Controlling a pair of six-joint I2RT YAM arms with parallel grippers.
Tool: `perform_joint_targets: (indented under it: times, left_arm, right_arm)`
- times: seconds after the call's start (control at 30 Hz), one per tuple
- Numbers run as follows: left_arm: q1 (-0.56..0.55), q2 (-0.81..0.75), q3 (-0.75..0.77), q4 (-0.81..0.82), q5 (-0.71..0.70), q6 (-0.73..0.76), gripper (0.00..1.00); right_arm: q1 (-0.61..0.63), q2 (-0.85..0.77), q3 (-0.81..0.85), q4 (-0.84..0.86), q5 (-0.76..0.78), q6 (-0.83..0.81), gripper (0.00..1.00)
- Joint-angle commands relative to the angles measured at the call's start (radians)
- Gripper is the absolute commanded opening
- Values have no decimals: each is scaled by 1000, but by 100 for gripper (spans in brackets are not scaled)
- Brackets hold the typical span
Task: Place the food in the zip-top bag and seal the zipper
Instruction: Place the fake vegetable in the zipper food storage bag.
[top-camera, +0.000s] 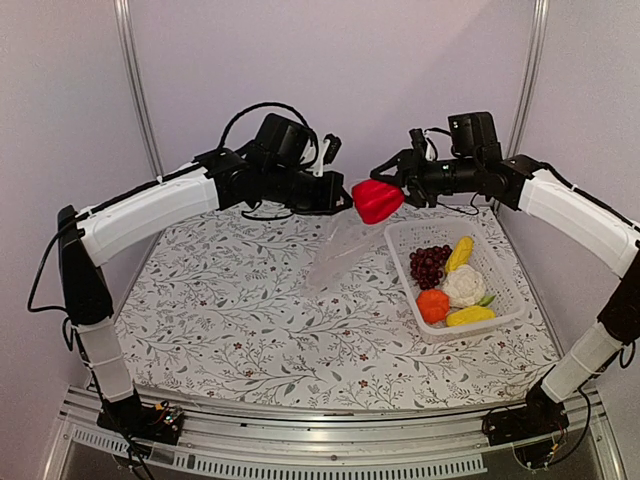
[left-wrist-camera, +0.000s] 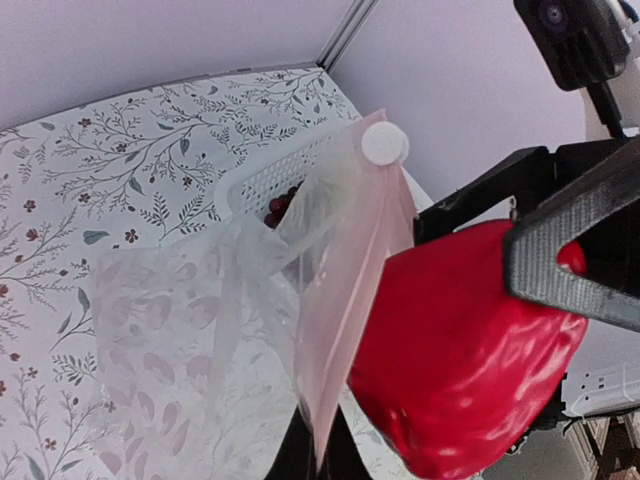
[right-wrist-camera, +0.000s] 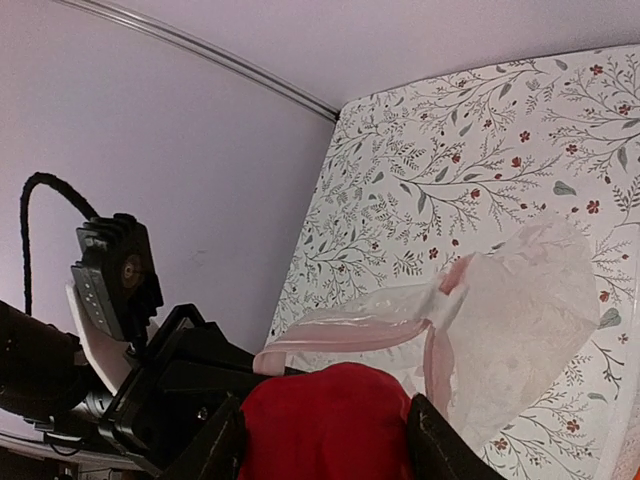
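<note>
My left gripper is shut on the mouth edge of the clear zip-top bag, which hangs in the air above the table; the pinkish zipper strip runs up from my jaws in the left wrist view. My right gripper is shut on the red pepper and holds it right beside the bag's mouth, touching or nearly touching the strip. The pepper fills the right of the left wrist view. The grape bunch, corn, cauliflower, orange fruit and yellow piece lie in the basket.
The white mesh basket stands at the right of the floral tablecloth. Metal frame posts and purple walls close in the back and sides. The table's metal front rail runs along the bottom.
</note>
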Motion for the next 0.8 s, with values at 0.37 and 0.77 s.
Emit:
perform_joint_targets:
  times: [0.37,0.77]
  left_arm:
    - [20,-5,7,44,31,-26,0]
    - [64,-12,-31,32,29,-31,0]
  right_arm:
    - [58,74,79,-223,229,-98,35]
    - [65,75,294,-335,255,-130,99]
